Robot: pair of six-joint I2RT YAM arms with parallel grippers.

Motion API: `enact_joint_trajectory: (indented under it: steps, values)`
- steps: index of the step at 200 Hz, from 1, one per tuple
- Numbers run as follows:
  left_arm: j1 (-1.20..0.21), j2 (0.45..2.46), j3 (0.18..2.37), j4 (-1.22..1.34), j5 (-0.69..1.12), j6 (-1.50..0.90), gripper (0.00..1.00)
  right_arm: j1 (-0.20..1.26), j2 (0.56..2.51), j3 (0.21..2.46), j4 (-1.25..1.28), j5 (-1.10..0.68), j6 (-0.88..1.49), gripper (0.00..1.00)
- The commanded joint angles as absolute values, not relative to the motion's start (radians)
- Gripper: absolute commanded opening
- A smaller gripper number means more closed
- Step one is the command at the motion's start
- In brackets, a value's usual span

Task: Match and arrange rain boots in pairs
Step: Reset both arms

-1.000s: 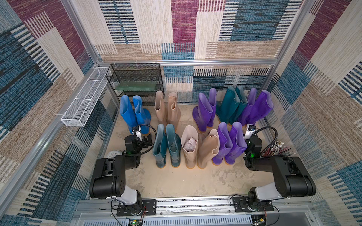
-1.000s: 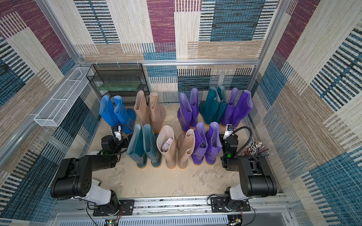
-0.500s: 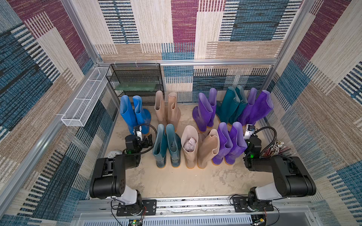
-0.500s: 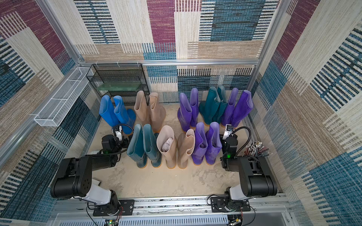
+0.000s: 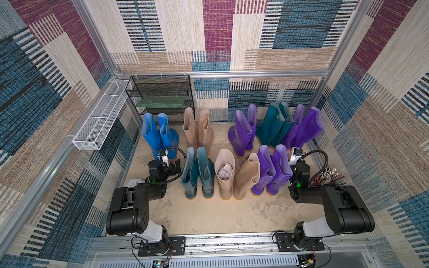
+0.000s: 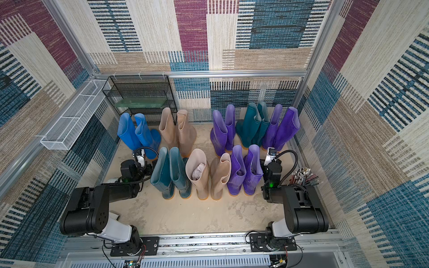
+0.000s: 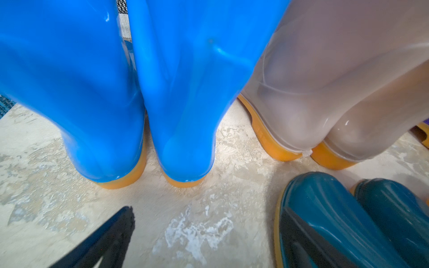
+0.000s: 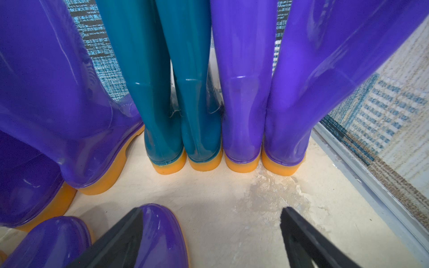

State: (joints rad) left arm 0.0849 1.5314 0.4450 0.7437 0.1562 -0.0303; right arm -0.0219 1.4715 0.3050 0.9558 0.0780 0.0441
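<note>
On floor (image 5: pixel 209 213), rain boots (image 5: pixel 246 178) upright, two rows, same colours paired. Left gripper (image 7: pixel 206 215) wide, empty, facing blue pair (image 7: pixel 181 92) heels. Right gripper (image 8: pixel 210 232) wide, empty, facing back-row purple pair (image 8: pixel 243 97) heels.

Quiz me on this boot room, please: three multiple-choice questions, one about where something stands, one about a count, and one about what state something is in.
1. Where does the bright blue pair stand?
A. Front row, middle
B. Back row, in front of the black mesh rack
C. Front row, far right

2. How many pairs of boots are purple?
A. Two
B. Three
C. Four

3. The front beige boot next to the front teal pair is
A. lying on its side
B. lifted off the floor
C. upright, with crumpled stuffing inside

Answers:
1 B: it stands at the back, by the rack.
2 B: there are three purple pairs, two at the back and one in front.
3 C: the stuffing shows in its open top.
</note>
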Motion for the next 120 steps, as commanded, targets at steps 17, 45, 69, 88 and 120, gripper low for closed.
enact_joint_trajectory:
  steps: [17,45,69,88,120]
  values:
    - [0.084,1.534,0.452,0.747,0.155,-0.003,1.0,-0.042,1.476,0.319,0.99,-0.018,0.019,0.95]
    - [0.084,1.535,0.453,0.744,0.155,-0.001,1.0,-0.042,1.474,0.317,0.992,-0.018,0.019,0.95]
    - [0.084,1.534,0.453,0.744,0.155,-0.002,1.0,-0.043,1.474,0.317,0.992,-0.018,0.018,0.95]
    - [0.084,1.534,0.454,0.742,0.155,-0.002,1.0,-0.042,1.474,0.317,0.993,-0.018,0.018,0.95]
    - [0.078,1.545,0.471,0.724,0.15,0.0,1.0,-0.04,1.472,0.314,0.994,-0.018,0.018,0.95]
